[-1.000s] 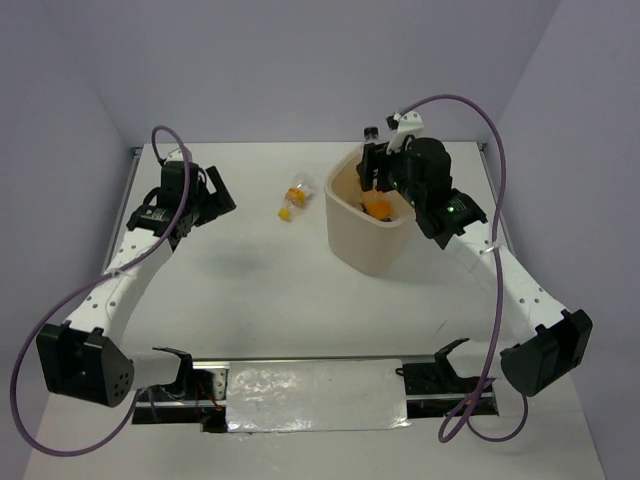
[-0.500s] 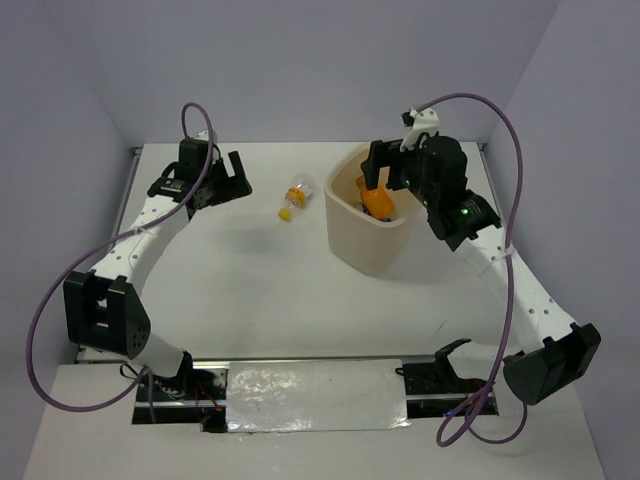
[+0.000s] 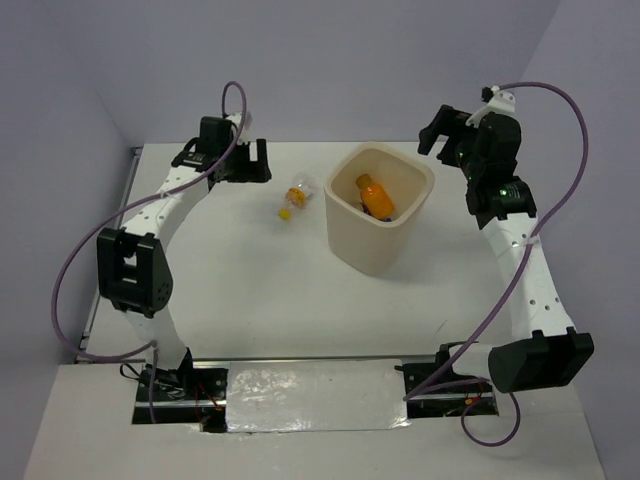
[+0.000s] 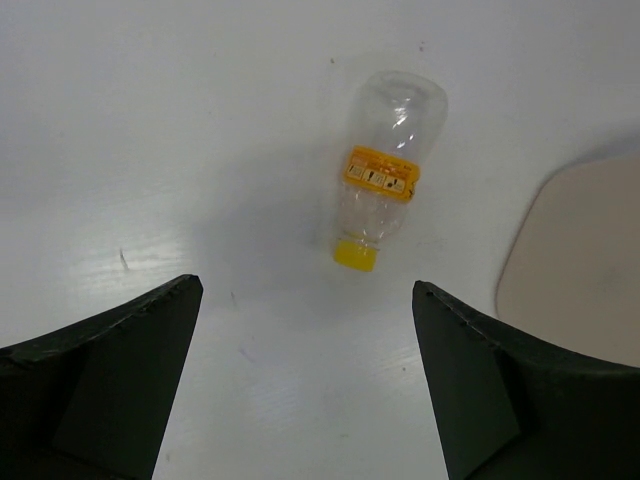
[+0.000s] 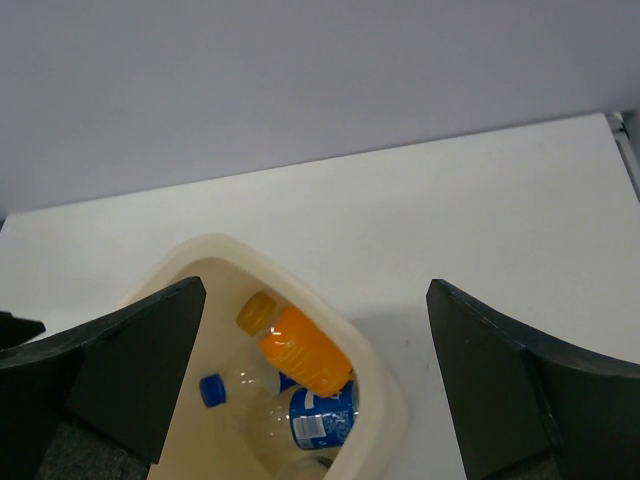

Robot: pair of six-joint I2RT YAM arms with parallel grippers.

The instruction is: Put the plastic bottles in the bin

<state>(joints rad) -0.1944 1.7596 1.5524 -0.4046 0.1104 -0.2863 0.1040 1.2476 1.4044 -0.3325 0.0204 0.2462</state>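
The cream bin [image 3: 380, 240] stands on the table right of centre. Inside it lie the orange-filled bottle [image 5: 303, 351] and a clear bottle with a blue cap and blue label [image 5: 318, 417]; the orange one also shows in the top view [image 3: 374, 194]. A clear bottle with a yellow-orange cap and orange label [image 4: 385, 178] lies on the table left of the bin, also seen in the top view [image 3: 294, 198]. My left gripper [image 3: 254, 160] is open and empty, above the table just left of that bottle. My right gripper [image 3: 437, 128] is open and empty, raised right of the bin.
The bin's wall [image 4: 580, 260] shows at the right edge of the left wrist view. Purple walls close the table at the back and sides. A metal rail [image 3: 310, 385] runs along the near edge between the arm bases.
My right gripper has let go of the orange-filled bottle into the bin and pulled up and to the right. My left gripper has swung right toward the clear bottle on the table.
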